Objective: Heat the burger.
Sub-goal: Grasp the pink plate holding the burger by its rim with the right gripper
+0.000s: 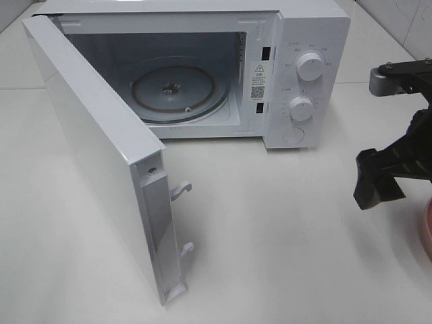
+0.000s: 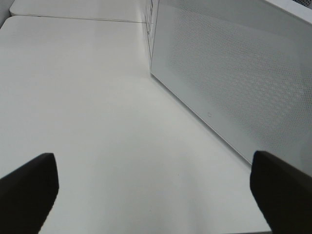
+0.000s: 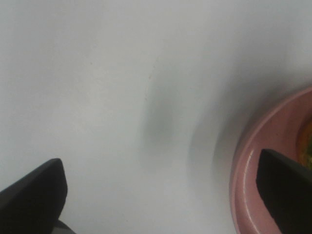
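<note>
Right gripper (image 3: 158, 178) is spread wide, holding nothing. Burger (image 3: 306, 141) lies just past one fingertip, on the plate (image 3: 273, 122).

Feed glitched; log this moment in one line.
door: open | turntable: bare | burger: on plate, mostly unseen | right gripper: open at plate | left gripper: open by door

Only the burger (image 3: 307, 144) edge shows, on pink plate (image 3: 243, 195).

White table (image 1: 270, 236) with open white microwave (image 1: 334, 40) and pink plate (image 3: 248, 180).
</note>
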You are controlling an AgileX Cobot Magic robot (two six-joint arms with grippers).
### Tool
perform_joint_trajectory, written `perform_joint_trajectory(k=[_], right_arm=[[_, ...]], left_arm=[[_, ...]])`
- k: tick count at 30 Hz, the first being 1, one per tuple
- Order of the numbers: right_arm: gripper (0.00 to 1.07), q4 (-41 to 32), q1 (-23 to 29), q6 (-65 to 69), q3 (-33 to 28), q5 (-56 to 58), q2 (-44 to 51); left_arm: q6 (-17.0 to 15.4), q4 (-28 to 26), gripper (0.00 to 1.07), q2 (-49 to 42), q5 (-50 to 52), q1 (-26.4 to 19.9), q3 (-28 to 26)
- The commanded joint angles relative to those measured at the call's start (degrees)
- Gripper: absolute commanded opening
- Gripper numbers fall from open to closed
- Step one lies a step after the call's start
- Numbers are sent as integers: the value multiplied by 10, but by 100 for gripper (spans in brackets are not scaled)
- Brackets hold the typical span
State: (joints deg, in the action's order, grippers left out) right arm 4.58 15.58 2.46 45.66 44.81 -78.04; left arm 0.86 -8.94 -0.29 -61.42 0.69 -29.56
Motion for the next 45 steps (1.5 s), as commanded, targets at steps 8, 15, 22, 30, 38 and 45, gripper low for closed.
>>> perform_joint_trajectory(k=[8, 15, 22, 30, 38, 45], right_arm=[[92, 14, -3, 6, 2, 52, 5], [89, 15, -46, 7, 0, 78, 5], [86, 32, -98, 7, -2, 88, 5], [85, 42, -109, 2, -60, 56, 5], [82, 48, -109, -29, -110, -9, 5], [81, 60, -109, -29, -123, -45, -5]], left_arm=[[-1, 1, 100, -9, 3, -1, 1], [-1, 1, 100, -9, 3, -1, 1], [-1, 1, 100, -9, 3, -1, 1], [-1, 1, 100, -9, 3, -1, 1], [-1, 1, 100, -9, 3, -1, 1], [-1, 1, 100, -9, 3, -1, 1]])
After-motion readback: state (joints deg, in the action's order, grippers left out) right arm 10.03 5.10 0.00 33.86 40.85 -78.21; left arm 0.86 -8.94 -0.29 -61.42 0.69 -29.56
